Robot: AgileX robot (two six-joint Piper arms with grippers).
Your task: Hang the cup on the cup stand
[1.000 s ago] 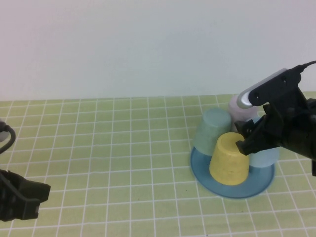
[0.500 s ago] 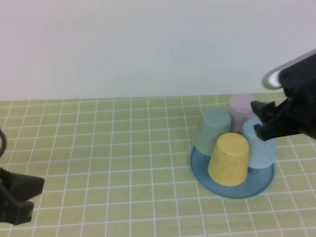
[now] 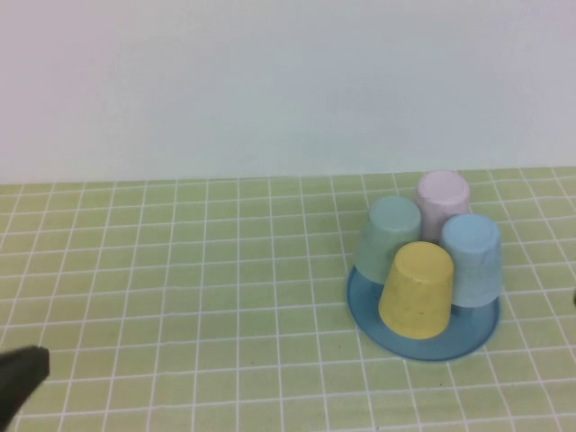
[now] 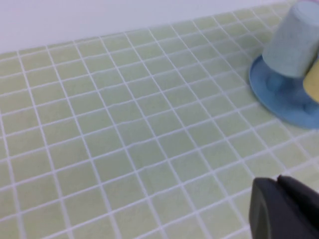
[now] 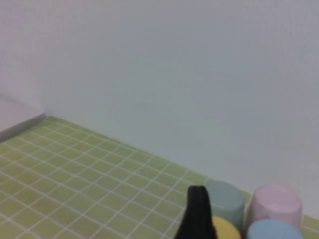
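I see the cup (image 3: 472,259) upended on the cup stand (image 3: 423,344), at three o'clock. Left gripper (image 4: 284,211) clenched empty at seven; right gripper (image 5: 198,214) released. The cup may tip (shallow seating).

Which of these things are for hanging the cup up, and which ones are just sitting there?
For the job:
- light blue cup, upside down on the stand
- cup stand, its round blue base showing

Just sitting there:
- yellow cup, green cup, pink cup, upside down on the stand
- left pincer, shut, high over the table
- right pincer, raised beside the cups
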